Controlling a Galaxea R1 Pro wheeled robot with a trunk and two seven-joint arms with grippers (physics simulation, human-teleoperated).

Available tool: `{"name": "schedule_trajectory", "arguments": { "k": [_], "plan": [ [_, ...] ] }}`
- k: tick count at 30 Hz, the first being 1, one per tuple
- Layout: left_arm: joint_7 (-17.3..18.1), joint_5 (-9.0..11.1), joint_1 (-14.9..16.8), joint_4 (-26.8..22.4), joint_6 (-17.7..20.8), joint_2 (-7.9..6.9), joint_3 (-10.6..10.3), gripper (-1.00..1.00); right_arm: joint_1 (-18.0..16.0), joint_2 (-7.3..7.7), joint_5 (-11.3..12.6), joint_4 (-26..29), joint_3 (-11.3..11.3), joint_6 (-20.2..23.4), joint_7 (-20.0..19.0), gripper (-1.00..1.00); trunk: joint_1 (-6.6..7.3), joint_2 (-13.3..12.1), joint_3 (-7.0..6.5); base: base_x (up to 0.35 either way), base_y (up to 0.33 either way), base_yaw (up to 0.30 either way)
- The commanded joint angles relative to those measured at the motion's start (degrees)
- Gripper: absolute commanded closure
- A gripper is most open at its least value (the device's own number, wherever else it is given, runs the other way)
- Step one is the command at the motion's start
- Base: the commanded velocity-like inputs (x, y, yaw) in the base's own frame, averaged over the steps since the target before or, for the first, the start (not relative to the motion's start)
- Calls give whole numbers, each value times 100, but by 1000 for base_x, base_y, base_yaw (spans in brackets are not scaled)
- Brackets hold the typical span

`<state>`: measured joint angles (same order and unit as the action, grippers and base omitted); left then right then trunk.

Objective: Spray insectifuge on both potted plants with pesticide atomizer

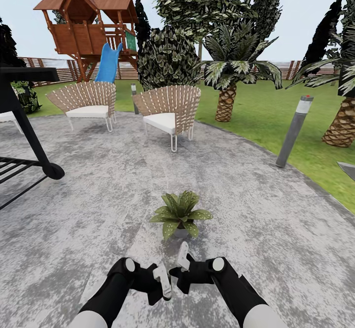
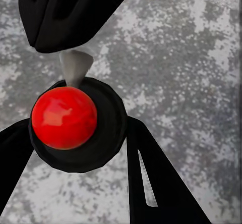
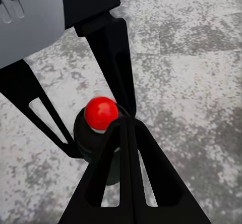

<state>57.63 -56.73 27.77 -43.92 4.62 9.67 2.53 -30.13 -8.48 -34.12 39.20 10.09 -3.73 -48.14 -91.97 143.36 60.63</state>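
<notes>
**Q:** Where is the atomizer (image 2: pixel 98 151)?

**A:** In the left gripper (image 2: pixel 78 133). In the left wrist view, its black fingers (image 2: pixel 151 173) close on either side of the round dark body. The red knob (image 2: pixel 64 117) on top faces the camera, and a pale spout sticks out beside the knob.

**Q:** And the right gripper (image 3: pixel 126 128)?

**A:** Its two fingers lie flat together with no gap and hold nothing. In the right wrist view, their joined tip sits just in front of the atomizer. I cannot tell whether the tip touches it. In the head view, both black arms meet low at the centre, close together, above the patio (image 1: pixel 88 204).

**Q:** What lies ahead?

**A:** One plant (image 1: pixel 180 213), a rosette of pointed green leaves in a small grey pot. It stands on the mottled grey stone just beyond the grippers, with only bare stone between. The leaves carry pale flecks, too fine to identify.

**Q:** What else is around?

**A:** Two wicker chairs (image 1: pixel 170 111) with white cushions stand further back on the patio. A black metal frame (image 1: pixel 27 126) juts in on the left. A grey post (image 1: pixel 294 130) with a red cap leans at the patio's right edge. Past it are the lawn (image 1: pixel 261 116) and a scaly palm (image 1: pixel 226 91). A wooden play tower (image 1: pixel 88 27) with a blue slide (image 1: pixel 108 62) stands before the slatted fence (image 1: pixel 56 69).
</notes>
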Motion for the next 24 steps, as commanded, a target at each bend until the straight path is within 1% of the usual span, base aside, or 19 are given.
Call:
{"name": "schedule_trajectory", "arguments": {
  "k": [1,8,16,19,22,23,24],
  "plan": [
    [37,-14,1,-1,48,8,26,100,-2,-3,-59,3,-6,-38,-9,100,1,2,5,0,0,0],
    [30,-7,7,6,48,-5,16,100,-2,-4,-60,-2,-4,-40,-9,100,1,2,5,0,0,0],
    [29,-66,9,6,63,-114,47,100,-2,3,-63,-9,-6,-40,-11,100,1,2,5,0,0,0],
    [29,-86,9,6,65,-289,53,100,-2,4,-64,-19,-7,-40,-12,100,1,2,5,0,0,0],
    [35,-66,3,6,59,-543,68,100,-2,4,-67,-25,-7,-40,-12,100,1,2,5,0,0,0],
    [36,-54,-1,6,55,-607,69,100,-2,6,-68,-26,-7,-40,-10,100,1,2,5,0,0,0],
    [37,-41,-12,6,48,-714,71,100,-2,9,-68,-26,-7,-40,-8,100,1,2,5,0,0,0]
  ]
}}
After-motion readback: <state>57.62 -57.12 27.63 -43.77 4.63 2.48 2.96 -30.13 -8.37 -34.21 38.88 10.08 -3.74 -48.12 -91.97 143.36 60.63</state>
